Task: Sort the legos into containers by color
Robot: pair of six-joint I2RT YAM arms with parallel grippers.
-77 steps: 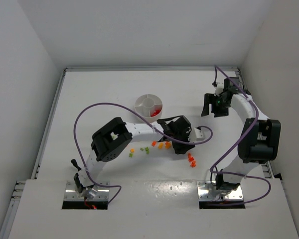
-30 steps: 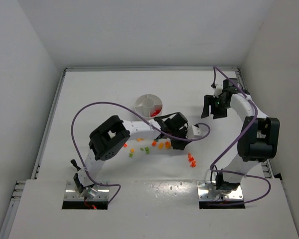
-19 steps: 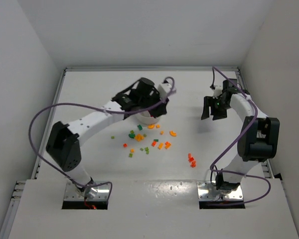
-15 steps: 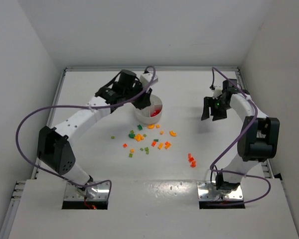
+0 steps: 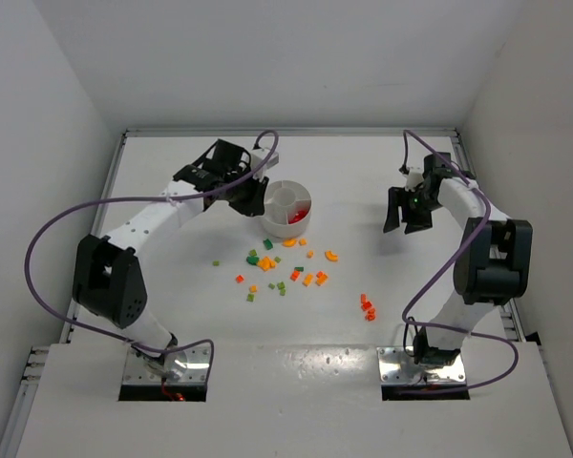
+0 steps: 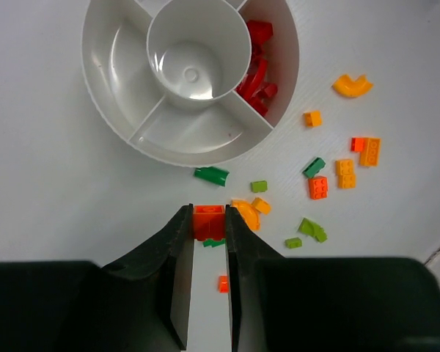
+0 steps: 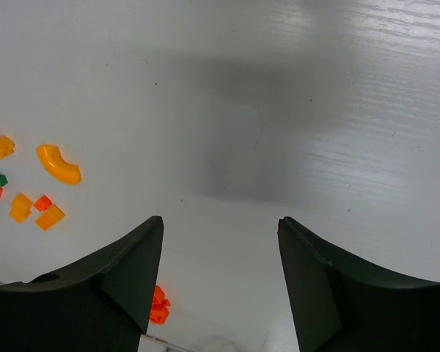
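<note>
Step in hand is delivery. The left jaws are set narrow and pinch one orange brick (image 6: 208, 221) above the tabletop (image 6: 51, 198). The round white dish (image 6: 106, 103) lies just ahead of them. Its wedge ahead and to the right holds the red bricks (image 6: 257, 67). The central cup (image 6: 194, 62) and the two wedges nearest the jaws are bare. In my judgement the next move calls for carrying the brick forward over a bare wedge, clear of the red one, then parting the jaws. The right jaws stand wide, hold nothing and hang over bare tabletop, with scattered pieces off to their left. Counts are approximate, since pieces overlap and some hide behind the jaws: one dish, one held brick and perhaps six reds in the wedge. About fifteen loose bricks (image 6: 345, 172) lie under and to the right of the left jaws, among them six green and two curved orange pieces (image 6: 352, 84).
</note>
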